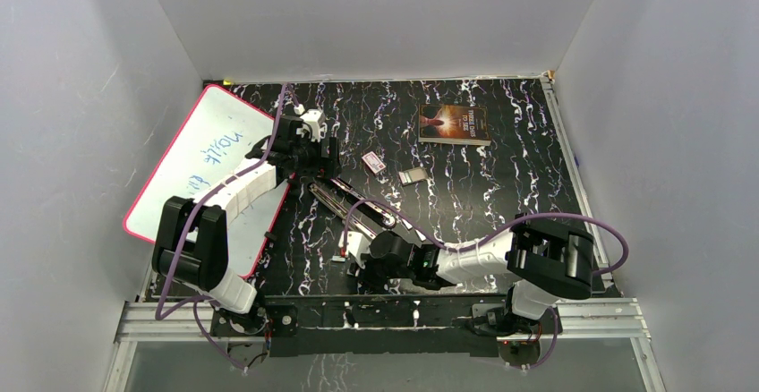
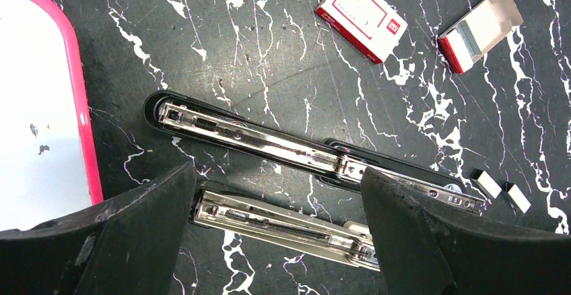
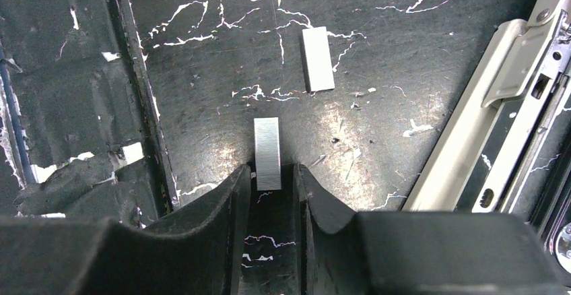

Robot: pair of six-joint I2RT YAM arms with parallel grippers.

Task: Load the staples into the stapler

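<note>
The long black-and-chrome stapler (image 2: 269, 140) lay swung open flat on the black white-veined tabletop (image 2: 283, 52). The left gripper (image 2: 277, 194) hung over the stapler with its jaws spread wide, gripping nothing. Two short silvery-white staple strips (image 3: 318, 59) lay flat just beside the stapler, apart from each other. The right gripper (image 3: 271, 174) stood with jaws narrowly parted astride the nearer strip (image 3: 267, 147); a gap showed, so nothing was clamped.
</note>
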